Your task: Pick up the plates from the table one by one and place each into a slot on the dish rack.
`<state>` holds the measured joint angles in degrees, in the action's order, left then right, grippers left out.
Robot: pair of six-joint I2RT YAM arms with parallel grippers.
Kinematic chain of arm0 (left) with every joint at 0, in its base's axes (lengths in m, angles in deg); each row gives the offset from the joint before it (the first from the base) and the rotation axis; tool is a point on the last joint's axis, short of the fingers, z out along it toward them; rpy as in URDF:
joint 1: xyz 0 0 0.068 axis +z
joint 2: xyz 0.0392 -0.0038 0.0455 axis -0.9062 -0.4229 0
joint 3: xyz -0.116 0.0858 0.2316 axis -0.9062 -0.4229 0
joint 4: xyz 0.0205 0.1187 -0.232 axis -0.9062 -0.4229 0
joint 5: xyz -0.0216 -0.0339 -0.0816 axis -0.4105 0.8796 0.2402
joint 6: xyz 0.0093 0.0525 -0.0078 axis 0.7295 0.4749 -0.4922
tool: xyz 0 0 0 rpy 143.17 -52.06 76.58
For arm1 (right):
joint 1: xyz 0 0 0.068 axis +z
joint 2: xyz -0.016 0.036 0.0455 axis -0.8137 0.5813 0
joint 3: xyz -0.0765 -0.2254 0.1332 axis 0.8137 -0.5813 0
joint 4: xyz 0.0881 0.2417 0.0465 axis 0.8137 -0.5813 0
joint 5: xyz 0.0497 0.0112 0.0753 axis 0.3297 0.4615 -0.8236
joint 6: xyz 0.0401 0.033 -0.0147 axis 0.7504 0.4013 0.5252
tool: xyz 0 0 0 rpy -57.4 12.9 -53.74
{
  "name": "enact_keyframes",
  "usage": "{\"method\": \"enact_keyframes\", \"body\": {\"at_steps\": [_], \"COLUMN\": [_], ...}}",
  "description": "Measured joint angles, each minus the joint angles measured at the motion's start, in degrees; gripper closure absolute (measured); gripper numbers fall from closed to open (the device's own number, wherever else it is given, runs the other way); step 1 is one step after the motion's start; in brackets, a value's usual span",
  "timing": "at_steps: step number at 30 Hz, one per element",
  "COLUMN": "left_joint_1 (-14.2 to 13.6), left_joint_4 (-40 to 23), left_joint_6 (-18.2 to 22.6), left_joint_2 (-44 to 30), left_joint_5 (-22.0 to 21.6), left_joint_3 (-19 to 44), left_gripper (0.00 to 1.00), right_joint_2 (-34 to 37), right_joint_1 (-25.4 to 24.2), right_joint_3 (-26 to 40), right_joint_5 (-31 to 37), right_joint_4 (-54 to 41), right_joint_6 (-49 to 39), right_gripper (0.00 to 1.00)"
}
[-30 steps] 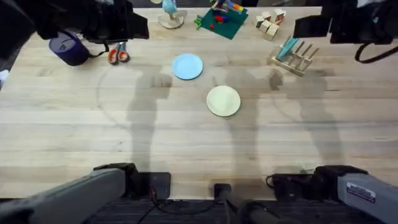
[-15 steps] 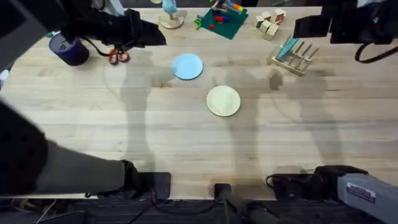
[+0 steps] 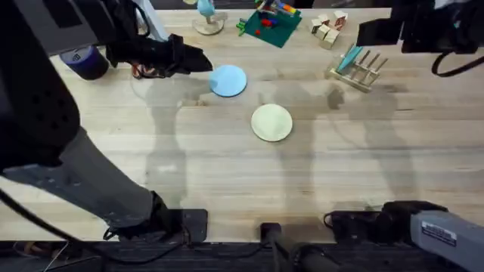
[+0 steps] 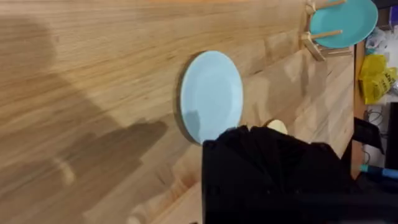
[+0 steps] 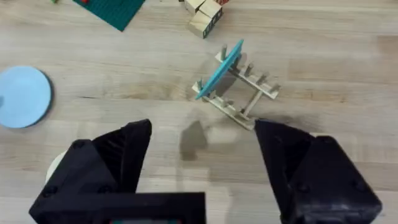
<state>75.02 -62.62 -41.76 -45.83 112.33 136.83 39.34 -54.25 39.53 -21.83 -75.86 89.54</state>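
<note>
The light blue plate (image 3: 228, 80) lies flat on the table (image 3: 227, 174), and the cream plate (image 3: 271, 122) lies a little nearer and to its right. My left gripper (image 3: 200, 60) hovers just left of the light blue plate (image 4: 211, 96), which the left wrist view shows bare and untouched. The dish rack (image 3: 357, 69) stands at the far right with a teal plate (image 5: 217, 68) upright in one slot. My right gripper (image 5: 205, 165) is open and empty, raised over the table beside the dish rack (image 5: 239, 90).
A dark blue mug (image 3: 85, 60) and orange-handled scissors (image 3: 144, 69) sit at the far left behind my left arm. A green baseplate with toys (image 3: 268, 26) and a pile of wooden blocks (image 3: 329, 29) line the far edge.
My left arm has swung from the far left corner rightward, bringing its gripper up beside the light blue plate. The right arm and both plates have not moved.
</note>
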Motion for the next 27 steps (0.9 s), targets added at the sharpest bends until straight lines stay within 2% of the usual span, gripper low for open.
{"method": "enact_keyframes", "body": {"at_steps": [9, 19, 27], "left_joint_1": [-0.4, -3.6, -3.6], "left_joint_4": [2.0, 4.5, 5.4], "left_joint_6": [0.1, 0.2, 0.1], "left_joint_2": [-4.8, -8.2, -8.9], "left_joint_5": [0.3, 0.4, 0.7], "left_joint_3": [0.0, 0.0, 0.1], "left_gripper": [0.96, 0.959, 0.959], "right_joint_2": [0.0, 0.0, 0.0], "right_joint_1": [0.0, 0.0, 0.0], "right_joint_3": [0.0, 0.0, 0.0], "right_joint_5": [0.0, 0.0, 0.0], "right_joint_4": [0.0, 0.0, 0.0], "right_joint_6": [0.0, 0.0, 0.0], "right_gripper": [0.005, 0.005, 0.005]}}
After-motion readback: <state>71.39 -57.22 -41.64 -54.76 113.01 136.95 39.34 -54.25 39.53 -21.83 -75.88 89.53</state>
